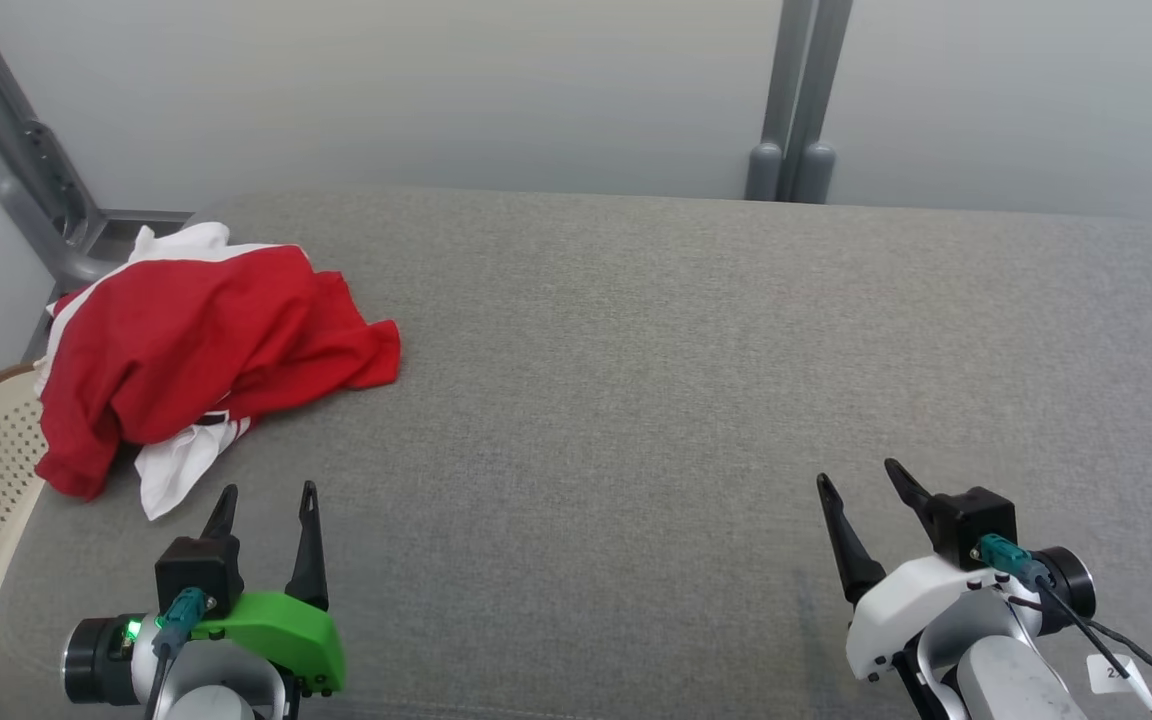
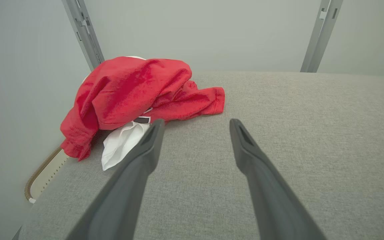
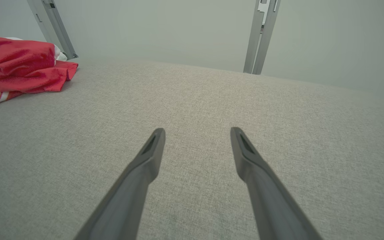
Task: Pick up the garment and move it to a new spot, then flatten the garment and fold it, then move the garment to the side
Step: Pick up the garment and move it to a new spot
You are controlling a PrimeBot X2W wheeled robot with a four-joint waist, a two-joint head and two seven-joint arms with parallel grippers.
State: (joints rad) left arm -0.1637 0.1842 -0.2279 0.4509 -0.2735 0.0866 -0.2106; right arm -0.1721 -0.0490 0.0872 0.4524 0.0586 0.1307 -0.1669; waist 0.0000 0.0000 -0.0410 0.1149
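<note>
Grey woven cushion [image 1: 656, 400], perhaps; crumpled garment [image 1: 196, 345]

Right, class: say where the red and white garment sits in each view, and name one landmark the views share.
Head view: garment at the left, mid-height, crumpled on the grey surface.
Left wrist view: garment upper left of centre.
Right wrist view: garment at the left edge near the top, partly cut off.
Shared landmark: the grey post behind the surface, at the top right of centre in every view.
</note>
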